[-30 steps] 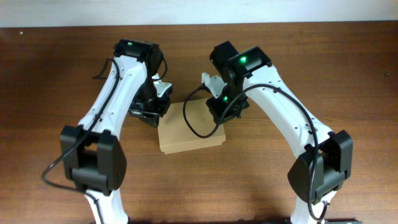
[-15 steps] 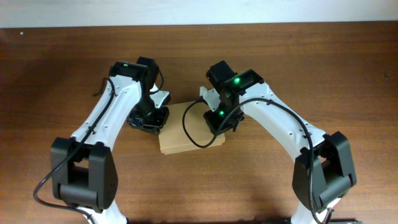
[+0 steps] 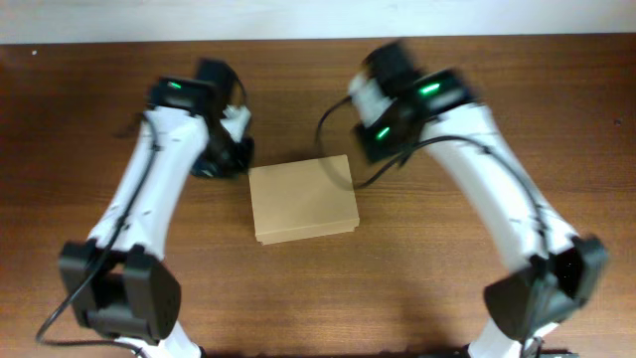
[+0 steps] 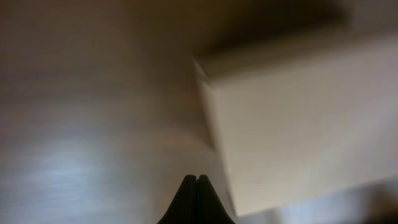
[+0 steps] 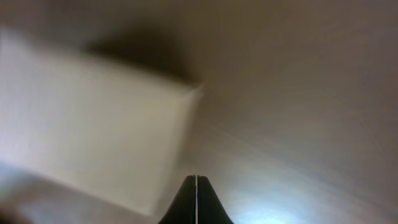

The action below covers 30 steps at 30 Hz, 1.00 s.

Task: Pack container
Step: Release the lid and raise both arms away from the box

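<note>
Overhead: the container (image 3: 302,202) lies closed, edges free; left fingers (image 4: 189,202) pinched together at its 10 o'clock, right fingers (image 5: 189,202) pinched together at 2 o'clock.

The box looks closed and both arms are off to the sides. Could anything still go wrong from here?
The black cable hanging from the right arm loops across the far corner of the container; it might snag there and drag it. The left gripper and right gripper are both shut and off the container, so nothing holds it closed. I cannot tell whether it is fastened; it may spring open.
</note>
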Each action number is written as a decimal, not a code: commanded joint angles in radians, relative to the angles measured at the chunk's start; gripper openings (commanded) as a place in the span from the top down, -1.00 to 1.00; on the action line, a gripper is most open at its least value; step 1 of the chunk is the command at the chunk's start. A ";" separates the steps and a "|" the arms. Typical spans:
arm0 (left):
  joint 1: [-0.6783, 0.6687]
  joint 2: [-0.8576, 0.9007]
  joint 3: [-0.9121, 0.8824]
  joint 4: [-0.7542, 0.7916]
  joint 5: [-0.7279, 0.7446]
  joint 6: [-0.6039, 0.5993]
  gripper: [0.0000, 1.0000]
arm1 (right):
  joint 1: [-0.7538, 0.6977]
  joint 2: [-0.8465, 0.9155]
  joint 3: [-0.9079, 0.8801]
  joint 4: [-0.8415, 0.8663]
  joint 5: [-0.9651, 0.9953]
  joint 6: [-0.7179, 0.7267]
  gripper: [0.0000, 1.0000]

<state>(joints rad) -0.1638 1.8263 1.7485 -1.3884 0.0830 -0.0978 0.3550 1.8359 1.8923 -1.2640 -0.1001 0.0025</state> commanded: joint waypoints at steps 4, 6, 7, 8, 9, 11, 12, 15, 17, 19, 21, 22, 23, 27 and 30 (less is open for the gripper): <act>0.110 -0.068 0.236 -0.014 -0.186 -0.044 0.60 | -0.215 -0.061 0.197 -0.039 0.101 0.025 0.73; 0.134 -0.068 0.263 -0.006 -0.200 -0.044 0.10 | -0.262 -0.061 0.203 -0.039 0.102 0.025 0.43; 0.144 -0.067 0.269 -0.002 -0.206 -0.044 -0.24 | -0.282 -0.061 0.203 -0.042 0.101 0.025 0.17; 0.154 -0.068 0.269 0.001 -0.208 -0.044 -0.74 | -0.300 -0.061 0.203 -0.049 0.101 0.025 -0.31; 0.161 -0.067 0.269 0.000 -0.208 -0.044 -0.99 | -0.315 -0.061 0.202 -0.058 0.101 0.025 -0.82; 0.169 -0.067 0.268 -0.003 -0.208 -0.044 -0.99 | -0.336 -0.061 0.202 -0.079 0.101 0.025 -0.98; 0.169 -0.067 0.268 -0.005 -0.208 -0.044 -0.99 | -0.344 -0.061 0.202 -0.090 0.101 0.025 -0.98; 0.169 -0.067 0.268 -0.005 -0.208 -0.044 -0.99 | -0.357 -0.061 0.202 -0.105 0.101 0.025 -0.98; 0.169 -0.067 0.268 -0.005 -0.208 -0.044 -0.99 | -0.355 -0.061 0.202 -0.137 0.095 0.025 -0.98; 0.169 -0.067 0.268 -0.004 -0.208 -0.044 -0.99 | -0.348 -0.061 0.202 -0.186 0.059 0.025 -0.98; 0.169 -0.067 0.268 -0.004 -0.208 -0.044 -0.99 | -0.347 -0.061 0.202 -0.232 0.012 0.025 -0.98; 0.169 -0.067 0.268 -0.004 -0.208 -0.044 -0.99 | -0.347 -0.061 0.202 -0.247 -0.002 0.025 -0.98; 0.169 -0.067 0.268 -0.004 -0.208 -0.044 -0.99 | -0.347 -0.060 0.202 -0.252 -0.001 0.025 -0.98; 0.169 -0.067 0.268 -0.004 -0.208 -0.044 -0.99 | -0.347 -0.061 0.202 -0.250 -0.001 0.025 -0.98; 0.169 -0.067 0.268 -0.004 -0.208 -0.044 -0.99 | -0.349 -0.061 0.202 -0.250 -0.001 0.025 -0.98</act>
<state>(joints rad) 0.0032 1.7603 2.0113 -1.3907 -0.1101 -0.1364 0.0036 1.7729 2.0911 -1.5124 -0.0803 0.0235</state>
